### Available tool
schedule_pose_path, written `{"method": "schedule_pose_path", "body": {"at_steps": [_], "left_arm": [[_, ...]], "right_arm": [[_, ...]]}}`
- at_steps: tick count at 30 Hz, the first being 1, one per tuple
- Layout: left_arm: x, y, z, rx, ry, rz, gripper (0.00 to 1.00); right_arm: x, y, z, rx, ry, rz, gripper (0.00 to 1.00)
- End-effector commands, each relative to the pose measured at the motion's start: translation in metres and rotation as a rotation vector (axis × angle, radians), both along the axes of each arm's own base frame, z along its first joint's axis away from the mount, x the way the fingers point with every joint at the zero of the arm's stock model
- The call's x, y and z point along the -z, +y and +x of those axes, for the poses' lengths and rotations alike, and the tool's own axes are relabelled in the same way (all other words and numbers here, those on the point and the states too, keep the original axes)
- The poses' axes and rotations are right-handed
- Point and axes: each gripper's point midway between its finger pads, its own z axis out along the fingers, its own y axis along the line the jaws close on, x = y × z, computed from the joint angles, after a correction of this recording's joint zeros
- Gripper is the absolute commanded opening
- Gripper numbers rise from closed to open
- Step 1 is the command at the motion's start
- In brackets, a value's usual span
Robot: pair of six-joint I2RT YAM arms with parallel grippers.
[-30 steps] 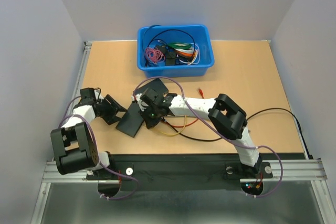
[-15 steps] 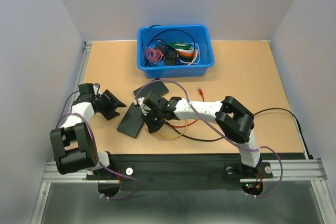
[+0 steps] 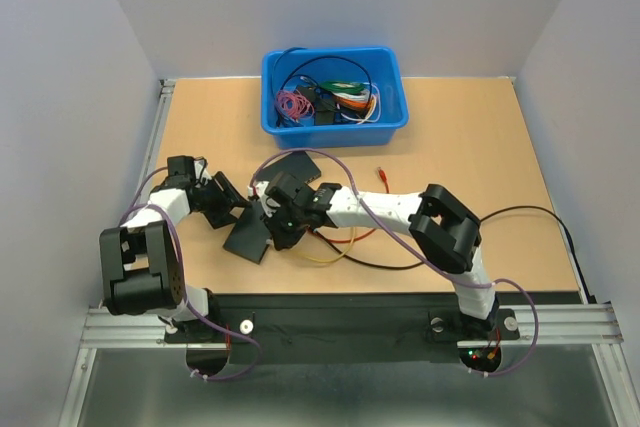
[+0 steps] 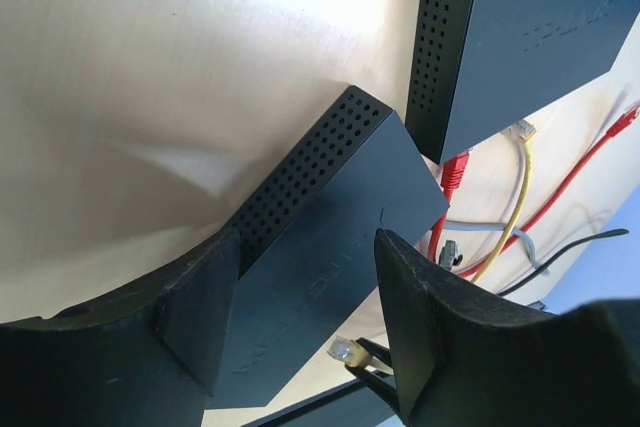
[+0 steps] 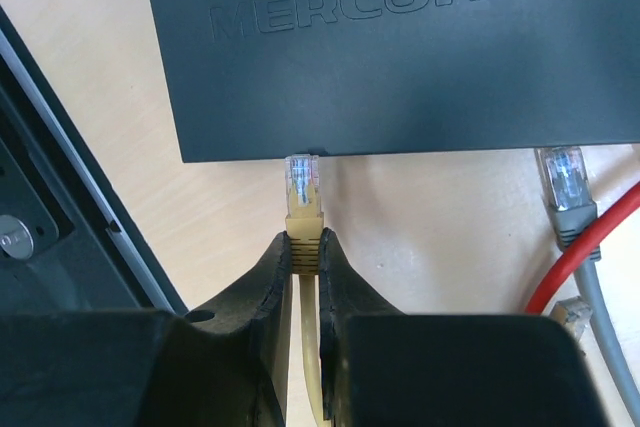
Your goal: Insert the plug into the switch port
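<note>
**Yellow plug held at the switch edge**

The right gripper is pinching the yellow plug by its boot, jaws almost closed on it, with the cable trailing back between the fingers. The plug's clear tip is meeting the near edge of the black Mercury switch, which is lying flat on the tabletop; whether the tip is entering a port cannot be told. The left gripper is standing open, holding nothing, its fingers straddling a corner of the switch. A second black switch is lying just beyond.
</note>
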Motion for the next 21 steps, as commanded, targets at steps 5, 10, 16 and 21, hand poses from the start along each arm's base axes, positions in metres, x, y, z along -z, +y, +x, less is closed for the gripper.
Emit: {"method": "schedule_pose_path", "body": {"at_steps": [5, 10, 16, 21], "left_arm": [[-0.003, -0.006, 0.004, 0.032, -0.029, 0.013, 0.66], [-0.001, -0.009, 0.000, 0.029, -0.020, -0.004, 0.66], [-0.003, -0.010, 0.001, 0.024, -0.032, -0.002, 0.65], [-0.003, -0.012, -0.001, 0.029, -0.033, -0.004, 0.65]], "right_arm": [[0.000, 0.012, 0.004, 0.012, -0.016, 0.018, 0.00], [-0.008, 0.000, 0.000, 0.030, -0.021, 0.014, 0.00], [0.001, -0.003, 0.000, 0.040, -0.015, -0.007, 0.01], [0.002, 0.000, 0.007, 0.059, -0.038, -0.015, 0.00]]}}
